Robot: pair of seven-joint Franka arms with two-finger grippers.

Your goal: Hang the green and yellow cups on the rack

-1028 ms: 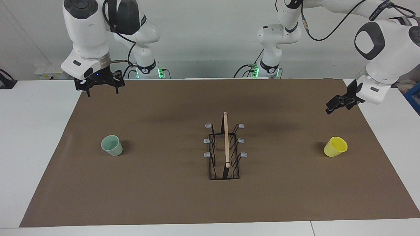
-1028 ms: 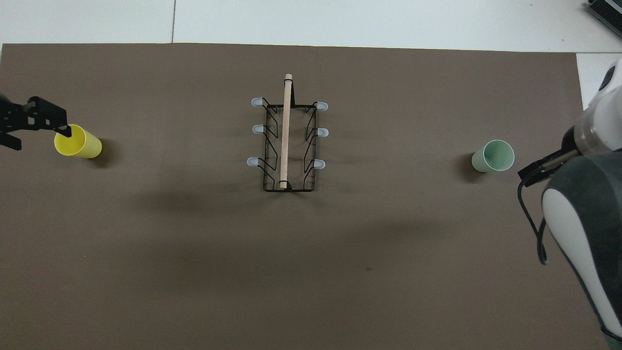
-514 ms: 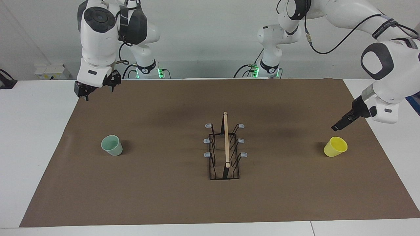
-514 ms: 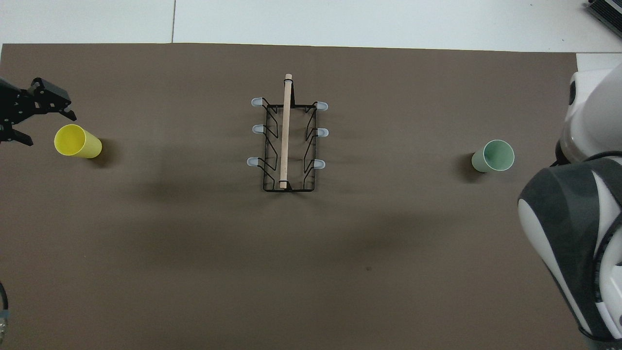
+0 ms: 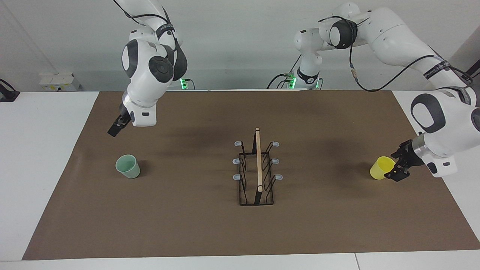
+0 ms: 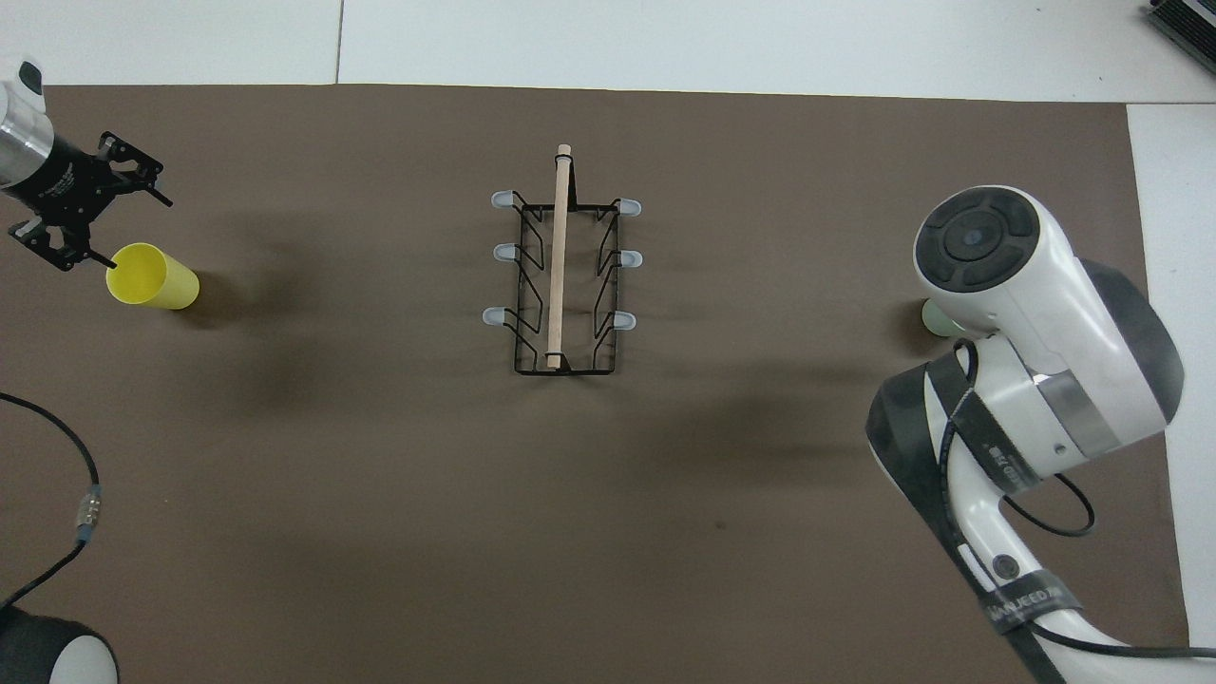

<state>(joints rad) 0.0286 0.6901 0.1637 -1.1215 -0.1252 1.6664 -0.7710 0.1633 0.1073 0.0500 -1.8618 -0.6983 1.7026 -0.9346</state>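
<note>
Brown mat [image 5: 210, 232], left gripper [image 5: 398, 165] at yellow cup [image 5: 380, 168]

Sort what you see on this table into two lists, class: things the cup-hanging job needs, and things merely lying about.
Belonging to the job:
yellow cup, with the left gripper just above it
green cup, with the right gripper above it
rack, nothing hung on it yet

Just lying about:
brown mat under everything; no other loose item shows

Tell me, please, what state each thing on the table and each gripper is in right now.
Yellow cup: upright on the mat, not gripped.
Green cup: mouth up, untouched.
Rack: upright, all prongs bare.
Left gripper: open, just above the yellow cup's rim.
Right gripper: raised above the mat.
</note>
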